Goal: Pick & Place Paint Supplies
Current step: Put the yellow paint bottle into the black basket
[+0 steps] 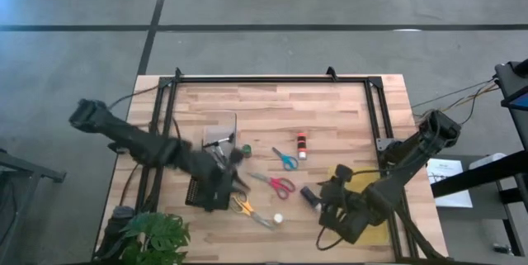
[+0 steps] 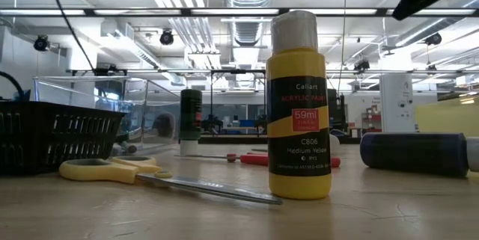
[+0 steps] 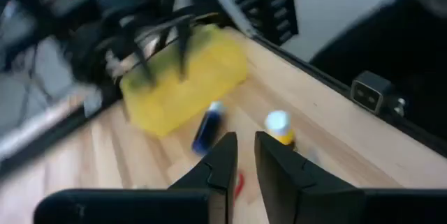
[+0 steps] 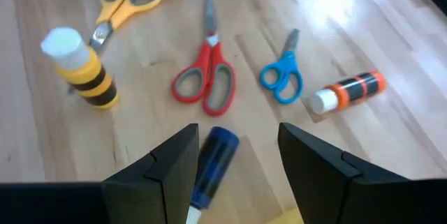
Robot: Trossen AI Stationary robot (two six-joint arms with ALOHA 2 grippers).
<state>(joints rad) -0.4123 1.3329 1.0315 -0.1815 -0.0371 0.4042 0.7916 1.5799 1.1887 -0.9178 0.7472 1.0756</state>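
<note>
Closest to the low camera, a yellow paint bottle stands upright on the wooden surface, with yellow scissors lying flat just beside it.

The right gripper hangs low over a blue paint bottle. Its jaws are partly open and hold nothing. The blue bottle lies on its side right between them, and its long side points out ahead of the jaws. This arm is much the nearer one to it, so I think a short drop and a squeeze would grab it.

A bit farther out lie the red scissors and the blue scissors, with their blades pointing away. An orange paint bottle lies near the blue scissors.

The left gripper is up over the black basket. Its jaws are almost shut, with a thin gap, and nothing is in them.

The yellow bin sits on the right arm's side of the surface
</note>
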